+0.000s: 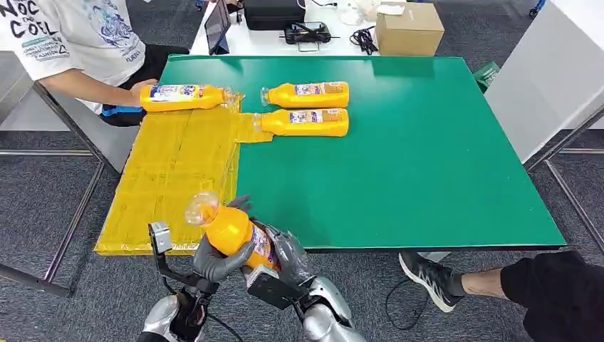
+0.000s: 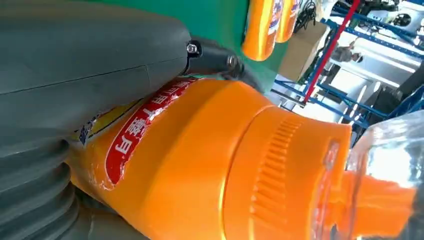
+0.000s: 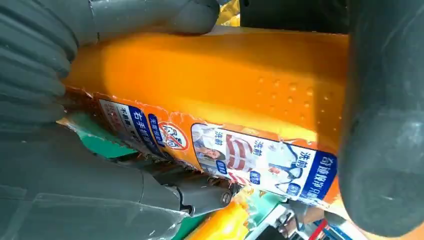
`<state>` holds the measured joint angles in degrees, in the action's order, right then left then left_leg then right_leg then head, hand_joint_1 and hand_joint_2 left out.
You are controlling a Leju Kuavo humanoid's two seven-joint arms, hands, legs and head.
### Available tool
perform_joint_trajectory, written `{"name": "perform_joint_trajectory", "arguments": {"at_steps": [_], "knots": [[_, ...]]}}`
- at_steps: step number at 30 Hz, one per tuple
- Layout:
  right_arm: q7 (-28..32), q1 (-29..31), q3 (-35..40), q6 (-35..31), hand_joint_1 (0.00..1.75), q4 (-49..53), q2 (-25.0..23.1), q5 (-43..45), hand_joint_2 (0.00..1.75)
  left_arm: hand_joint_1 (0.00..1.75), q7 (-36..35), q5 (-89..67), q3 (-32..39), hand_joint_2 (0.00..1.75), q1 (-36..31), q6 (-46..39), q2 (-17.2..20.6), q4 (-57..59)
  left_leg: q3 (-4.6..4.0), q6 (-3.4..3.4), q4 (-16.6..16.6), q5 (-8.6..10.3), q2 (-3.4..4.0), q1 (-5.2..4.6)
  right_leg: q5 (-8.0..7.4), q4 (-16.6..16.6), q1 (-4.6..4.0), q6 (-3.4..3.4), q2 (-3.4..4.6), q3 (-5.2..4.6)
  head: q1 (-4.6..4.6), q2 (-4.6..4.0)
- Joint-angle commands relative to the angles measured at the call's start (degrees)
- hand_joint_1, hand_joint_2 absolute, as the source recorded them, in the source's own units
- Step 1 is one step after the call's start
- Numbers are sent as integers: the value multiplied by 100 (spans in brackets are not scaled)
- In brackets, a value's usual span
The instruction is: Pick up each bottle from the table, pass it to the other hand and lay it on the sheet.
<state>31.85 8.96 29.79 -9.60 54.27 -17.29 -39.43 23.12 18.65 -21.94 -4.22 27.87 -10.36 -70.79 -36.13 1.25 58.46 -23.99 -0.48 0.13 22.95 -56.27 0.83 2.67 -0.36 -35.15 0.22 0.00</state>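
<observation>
At the lower centre of the head view, both hands wrapped one orange detergent bottle (image 1: 231,231), its clear cap pointing up-left: the left hand (image 1: 214,260) cupped its body from the left and the right hand (image 1: 288,256) gripped its base end, so the handover looked to be in progress. One bottle (image 1: 181,97) already lay at the yellow sheet's (image 1: 171,178) upper edge, beside a seated person's hand (image 1: 139,89). Two more bottles (image 1: 306,94) (image 1: 305,122) waited on the green table (image 1: 427,164), upper centre, still to be moved.
</observation>
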Motion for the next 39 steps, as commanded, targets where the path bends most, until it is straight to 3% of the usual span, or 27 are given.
{"name": "perform_joint_trajectory", "arguments": {"at_steps": [1, 12, 13, 14, 29, 30, 31, 32, 33, 35, 36, 38, 39], "knots": [[3, 85, 495, 197, 175, -588, -34, -3, 175, 175, -66, 112, -175, 175, -226, 167, -92, 25, 23, -5, -2, -9, -3, 4, 10, 2, -5, -9, -5, 24, 0, 0], [3, 85, 495, 197, 175, -588, -34, -3, 175, 175, -66, 112, -175, 175, -226, 167, -92, 25, 20, -5, -1, -9, -3, 4, 10, 2, -5, -8, -5, 22, 0, 0], [3, 85, 495, 197, 175, -588, -34, -3, 175, 175, -66, 112, -175, 175, -226, 167, -92, 25, 56, -10, 2, -27, 2, 8, 27, 1, -10, -17, -1, 58, 0, 0], [3, 85, 495, 197, 175, -588, -34, -3, 175, 175, -66, 112, -175, 175, -226, 167, -92, 25, 17, -5, -1, -7, -5, 4, 9, 2, -4, -7, -7, 20, 0, 0], [-51, 46, 459, 189, 175, -488, 5, 57, 175, 175, -65, 218, 99, 175, -142, 56, -225, -204, 35, -7, 0, -16, -2, 6, 17, 3, -7, -11, -5, 38, 0, 0], [-87, 32, 445, 137, 129, -449, 9, 24, 175, 175, -87, 209, 168, 175, -139, -17, -245, -249, 18, -5, 0, -8, -5, 5, 10, 2, -5, -8, -7, 21, 0, 0], [-105, 14, 406, 96, 3, -404, 6, 35, 175, 175, -90, 205, 219, 175, -126, -51, -267, -282, 32, -7, 0, -15, -5, 6, 17, 2, -7, -11, -7, 35, 0, 0], [-126, 2, 370, 54, 0, -355, 2, 41, 175, 175, -96, 189, 265, 175, -120, -95, -271, -309, 15, -5, 1, -7, -6, 5, 9, 1, -5, -7, -8, 18, 2, 0], [-158, -14, 314, 25, 0, -233, 6, 62, 0, 175, -64, 92, 359, 175, -103, -239, -285, -393, 30, -7, 2, -15, -5, 6, 17, 0, -7, -11, -7, 34, 0, 0], [-253, -77, 196, 16, 0, 158, 44, 105, 0, 175, -6, -125, 558, 175, -102, -452, -312, -549, 26, -7, 4, -14, -4, 7, 16, -1, -8, -11, -6, 29, 2, 0], [346, -377, -372, 54, 0, 1548, 79, 1093, 0, 175, 643, -1455, 1058, 175, -239, -1830, -397, -935, 38, -9, 3, -20, -1, 7, 20, -1, -8, -14, -3, 40, 0, 0], [-464, -572, -617, 797, 0, 2986, 320, 1155, 0, 175, 213, -1459, 1478, 175, -392, -1589, -403, -1234, -18, -5, 18, -4, -13, 6, 8, -16, -7, -8, -15, -12, 2, 0], [-451, -677, -843, 887, 0, 3496, 290, 1263, 0, 175, 169, -1543, 1726, 175, -459, -1586, -491, -1366, -10, -6, 21, -9, -17, 7, 14, -20, -8, -10, -19, -3, 0, 0]]}}
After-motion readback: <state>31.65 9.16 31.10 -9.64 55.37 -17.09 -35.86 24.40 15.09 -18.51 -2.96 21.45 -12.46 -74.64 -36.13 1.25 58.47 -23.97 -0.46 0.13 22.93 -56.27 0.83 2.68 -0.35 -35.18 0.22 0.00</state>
